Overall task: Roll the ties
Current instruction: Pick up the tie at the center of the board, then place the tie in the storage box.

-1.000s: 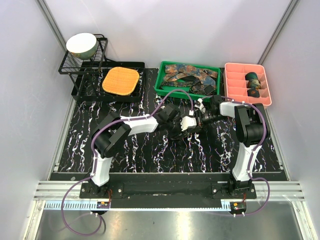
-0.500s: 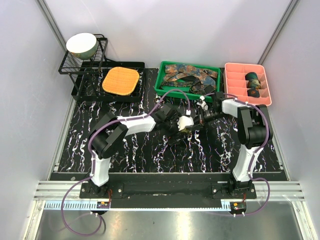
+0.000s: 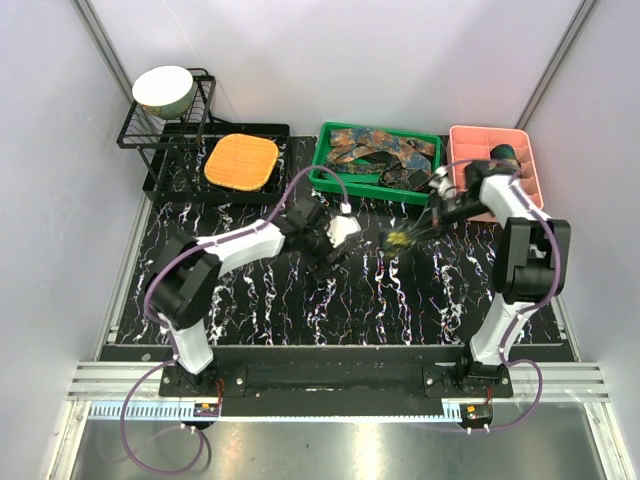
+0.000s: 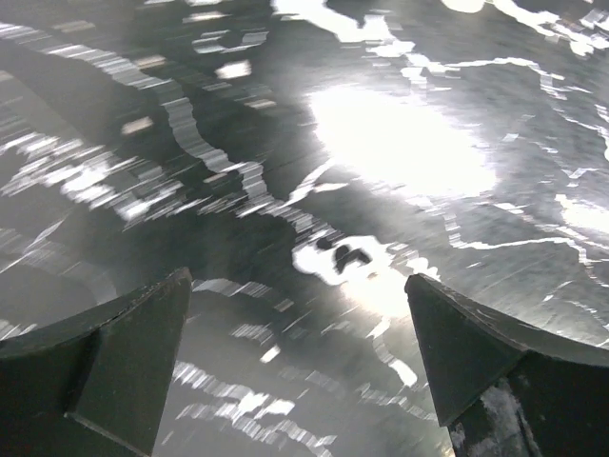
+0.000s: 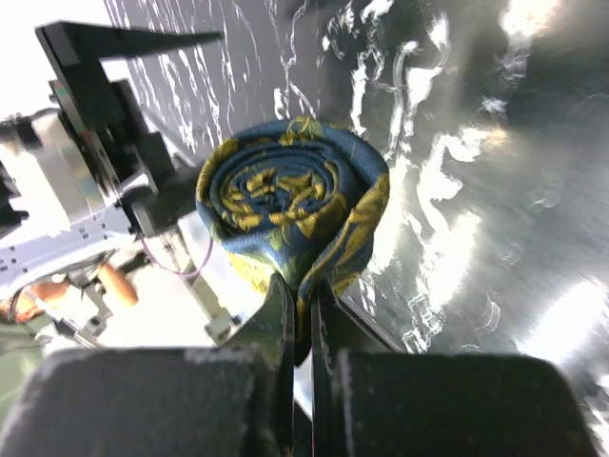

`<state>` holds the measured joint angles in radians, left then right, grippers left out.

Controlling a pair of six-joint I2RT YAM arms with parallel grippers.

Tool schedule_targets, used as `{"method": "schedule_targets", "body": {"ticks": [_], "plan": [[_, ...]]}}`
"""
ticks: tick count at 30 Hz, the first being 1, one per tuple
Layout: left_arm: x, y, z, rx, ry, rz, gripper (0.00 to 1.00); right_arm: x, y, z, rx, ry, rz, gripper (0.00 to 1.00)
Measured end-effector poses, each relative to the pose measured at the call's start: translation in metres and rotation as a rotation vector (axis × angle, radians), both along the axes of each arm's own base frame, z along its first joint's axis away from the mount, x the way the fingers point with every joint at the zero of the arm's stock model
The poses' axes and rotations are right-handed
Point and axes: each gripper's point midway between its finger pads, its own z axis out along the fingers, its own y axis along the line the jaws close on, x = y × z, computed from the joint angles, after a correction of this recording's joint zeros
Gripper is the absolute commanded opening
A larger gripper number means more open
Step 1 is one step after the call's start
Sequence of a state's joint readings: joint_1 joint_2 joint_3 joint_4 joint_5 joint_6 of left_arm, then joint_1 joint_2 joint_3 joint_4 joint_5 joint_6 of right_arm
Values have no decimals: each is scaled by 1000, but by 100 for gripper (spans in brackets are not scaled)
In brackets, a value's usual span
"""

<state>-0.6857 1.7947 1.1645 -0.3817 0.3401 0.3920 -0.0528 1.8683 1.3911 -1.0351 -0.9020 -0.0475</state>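
Black marble-patterned worktop [image 3: 400, 300] spreads out ahead of you, with both arm bases bolted at its near edge. Your left end effector [image 3: 333, 240] hangs over the middle of the worktop, a little left of centre. It is released and grips nothing: your left wrist view shows the two dark fingertips [image 4: 124, 352] standing well apart, with only marbled surface between them.

Just to its right, and not touching it, your right end effector [image 3: 402, 238] is clenched on a rolled tie [image 5: 290, 205]. This tie is a tight blue coil with gold paisley. In your right wrist view, the fingers pinch the coil's outer wrap at its lower edge. You cannot tell whether the coil touches the worktop.

Farther back, behind both end effectors, a green crate [image 3: 330, 182] holds a heap of loose ties [image 3: 385, 150] in navy, teal and brown. At the far right sits a pink divided tray [image 3: 470, 165], with a coiled tie [image 3: 506, 155] in one compartment, partly hidden by your right arm. At the far left, an orange waffle pad [image 3: 241, 162] lies on the low tray of a black dish rack [image 3: 170, 140], and a pale bowl [image 3: 163, 88] rests tilted on the upper tier.
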Motion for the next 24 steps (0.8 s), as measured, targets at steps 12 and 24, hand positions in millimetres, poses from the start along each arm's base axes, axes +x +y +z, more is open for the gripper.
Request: {"method": "schedule_targets", "body": {"ticks": [12, 24], "plan": [[19, 13, 55, -47, -69, 126, 99, 144, -241, 164, -475, -705, -271, 0], [13, 23, 46, -7, -23, 188, 99, 158, -314, 105, -753, -535, -329, 0]]}}
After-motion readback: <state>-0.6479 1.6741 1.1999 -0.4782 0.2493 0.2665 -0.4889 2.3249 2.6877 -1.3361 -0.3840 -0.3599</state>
